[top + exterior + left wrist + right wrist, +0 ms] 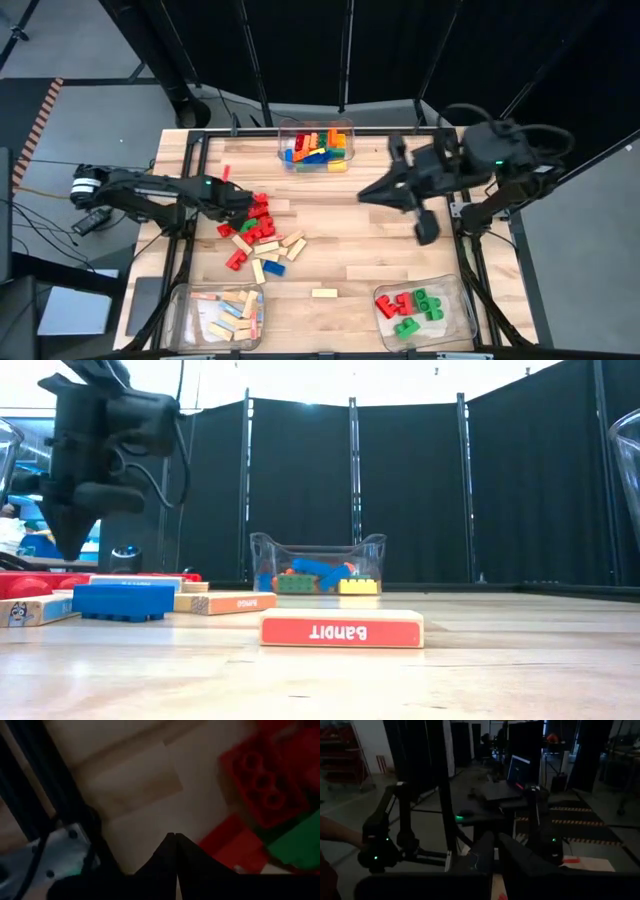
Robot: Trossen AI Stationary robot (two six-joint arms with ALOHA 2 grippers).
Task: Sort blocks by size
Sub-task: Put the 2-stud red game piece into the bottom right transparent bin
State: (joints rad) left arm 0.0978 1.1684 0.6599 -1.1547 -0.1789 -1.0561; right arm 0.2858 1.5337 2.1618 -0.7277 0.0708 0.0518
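Lone tan block (324, 293): flat, long axis left-right.

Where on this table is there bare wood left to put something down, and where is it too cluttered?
Free: the stretch of table between the loose block pile and the right gripper, and the patch between the lone tan bar and the bin of red and green blocks. Crowded: the left side, around the pile where the left gripper works.

You have open bench (380, 250) across the frame's middle; the loose blocks (258, 235) crowd centre-left, and one tan bar (324, 293) lies alone lower centre.
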